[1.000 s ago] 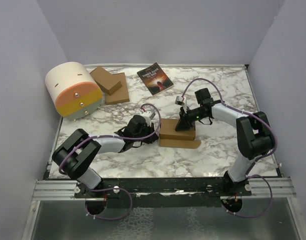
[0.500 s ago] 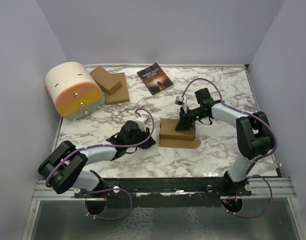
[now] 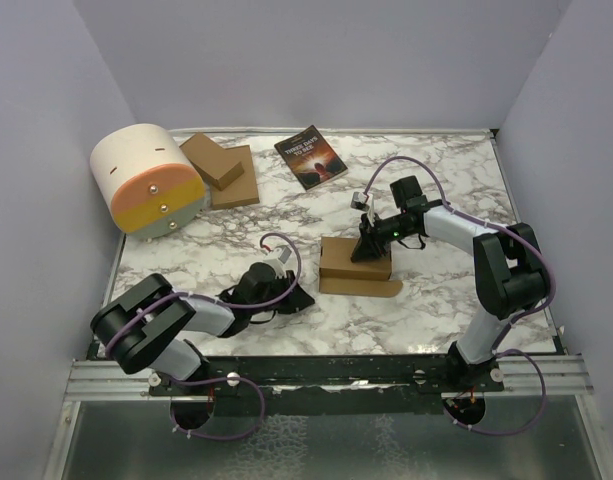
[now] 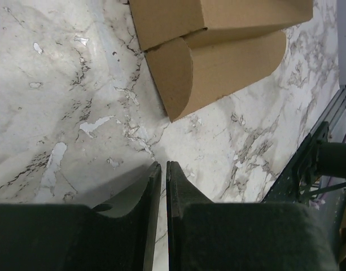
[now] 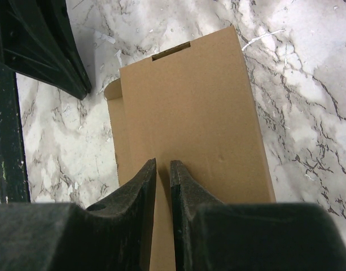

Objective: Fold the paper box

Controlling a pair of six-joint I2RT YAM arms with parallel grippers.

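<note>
The left claw [image 4: 160, 164] hangs low over bare worktop [image 3: 436, 300], nearest the arm bases. Its fingers are drawn in to a thin slit and carry nothing. It points toward the paper box [image 3: 341, 260] but stands apart from it, probably keeping clear of the open side.

Just beyond it, at mid-worktop, the paper box sits as a low brick-shaped carton. A long rounded flap [image 4: 235, 65] on its near side is untucked and lies flat on the marble, with a small side flap [image 4: 170, 79] beside it at the corner. Closing looks like the step left: that flap must be lifted and slid into the front.

The right claw [image 5: 163, 164] comes down onto the top of the box near the middle of its front edge. Its fingers are closed to a narrow gap with nothing visibly between them, and the tips seem to rest on the top panel. That reads as a hold-down, steadying the light carton so it will not slide while the flap is worked.

Along the far side lie a dark book [image 3: 311, 157], a stack of flat cardboard [image 3: 226, 172] and a round cream-and-orange tub [image 3: 148, 180], well apart from the work.
</note>
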